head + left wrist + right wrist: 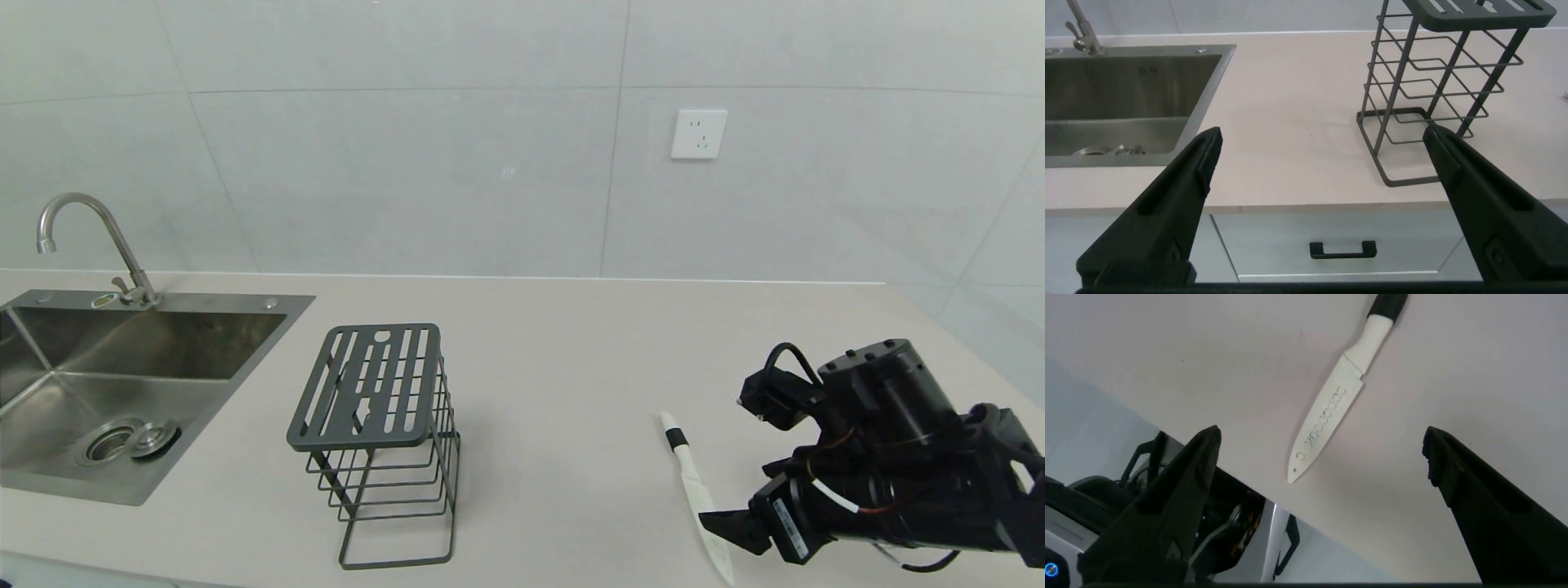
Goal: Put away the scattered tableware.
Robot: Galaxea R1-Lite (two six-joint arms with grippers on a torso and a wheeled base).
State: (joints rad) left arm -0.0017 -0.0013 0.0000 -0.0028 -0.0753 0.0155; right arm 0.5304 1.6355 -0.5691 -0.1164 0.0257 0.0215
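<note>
A white knife [692,482] with a black band on its handle lies flat on the pale counter, right of centre, blade tip toward the front edge. My right gripper [735,531] hovers just above the blade end, open. In the right wrist view the knife [1331,416] lies below the gap of the right gripper [1321,437], untouched. A dark wire rack [371,408] with a slotted top stands mid-counter. My left gripper [1323,131] is open and holds nothing, out in front of the counter's edge, facing the rack [1445,90].
A steel sink [163,314] with a curved faucet [90,212] fills the counter's left end. A wall socket [698,135] sits on the tiled wall. Below the counter front is a drawer with a black handle [1343,249]. Bare counter lies between rack and knife.
</note>
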